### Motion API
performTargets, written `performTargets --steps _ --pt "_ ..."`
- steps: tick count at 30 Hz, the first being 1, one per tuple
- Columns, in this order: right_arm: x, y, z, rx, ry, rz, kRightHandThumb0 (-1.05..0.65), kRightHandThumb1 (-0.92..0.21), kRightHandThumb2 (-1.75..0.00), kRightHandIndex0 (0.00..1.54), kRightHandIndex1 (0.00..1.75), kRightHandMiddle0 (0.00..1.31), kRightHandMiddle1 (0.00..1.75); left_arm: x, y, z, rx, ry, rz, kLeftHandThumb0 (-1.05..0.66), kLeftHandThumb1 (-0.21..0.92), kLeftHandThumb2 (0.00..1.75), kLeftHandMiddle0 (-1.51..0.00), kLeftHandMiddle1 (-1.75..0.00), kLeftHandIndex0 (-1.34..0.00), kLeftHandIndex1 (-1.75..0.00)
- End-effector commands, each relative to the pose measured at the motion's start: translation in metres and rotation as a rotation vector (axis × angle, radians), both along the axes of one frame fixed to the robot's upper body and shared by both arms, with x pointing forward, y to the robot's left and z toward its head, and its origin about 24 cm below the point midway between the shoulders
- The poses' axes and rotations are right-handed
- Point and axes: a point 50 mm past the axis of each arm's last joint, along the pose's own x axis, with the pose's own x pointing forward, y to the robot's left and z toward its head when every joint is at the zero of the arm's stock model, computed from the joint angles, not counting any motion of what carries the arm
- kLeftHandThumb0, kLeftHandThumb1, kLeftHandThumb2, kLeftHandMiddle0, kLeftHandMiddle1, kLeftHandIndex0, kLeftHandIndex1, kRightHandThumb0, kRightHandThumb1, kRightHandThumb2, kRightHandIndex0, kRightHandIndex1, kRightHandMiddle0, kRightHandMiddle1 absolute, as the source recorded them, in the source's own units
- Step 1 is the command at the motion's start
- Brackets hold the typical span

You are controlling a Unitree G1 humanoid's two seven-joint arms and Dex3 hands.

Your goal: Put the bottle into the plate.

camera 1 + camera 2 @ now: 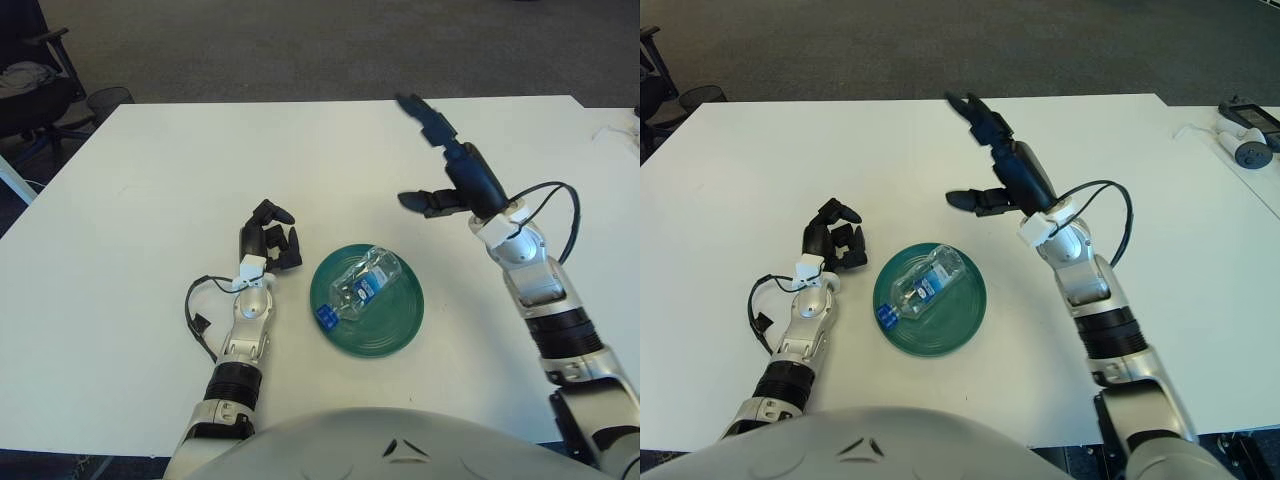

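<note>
A clear plastic bottle (358, 287) with a blue cap and blue label lies on its side in the green plate (392, 328) near the table's front middle. Nothing holds it. My right hand (432, 158) is raised above the table, up and to the right of the plate, with its fingers spread and empty. My left hand (270, 240) shows just left of the plate with its fingers curled and holding nothing.
The white table (150, 180) spreads wide on all sides of the plate. A black cable (200, 315) loops beside my left forearm. An office chair (30, 90) stands off the table's far left corner. Small devices (1245, 135) lie at the far right.
</note>
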Motion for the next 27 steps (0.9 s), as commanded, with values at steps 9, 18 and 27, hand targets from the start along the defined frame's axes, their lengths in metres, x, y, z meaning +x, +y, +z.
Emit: performTargets --steps 9,18,27 --pt "0.025 -0.01 -0.014 0.394 0.1 -0.02 -0.64 -0.78 -0.65 0.17 0.55 0.01 1.12 -0.011 0.006 -0.019 0.047 0.101 0.003 -0.57 0.1 1.59 -1.29 -1.75 -0.8 -1.75" --pt "0.015 -0.006 -0.028 0.482 0.166 -0.033 -0.5 -0.78 -0.82 0.18 0.88 0.04 1.2 -0.014 0.006 -0.018 0.044 0.105 0.022 -0.57 0.1 1.58 -1.29 -1.75 -0.79 -1.75" --pt "0.012 -0.004 -0.041 0.512 0.23 -0.051 -0.51 -0.85 -0.79 0.19 0.93 0.03 1.26 -0.015 0.008 -0.017 0.047 0.107 0.01 -0.57 0.1 1.59 -1.28 -1.75 -0.8 -1.75"
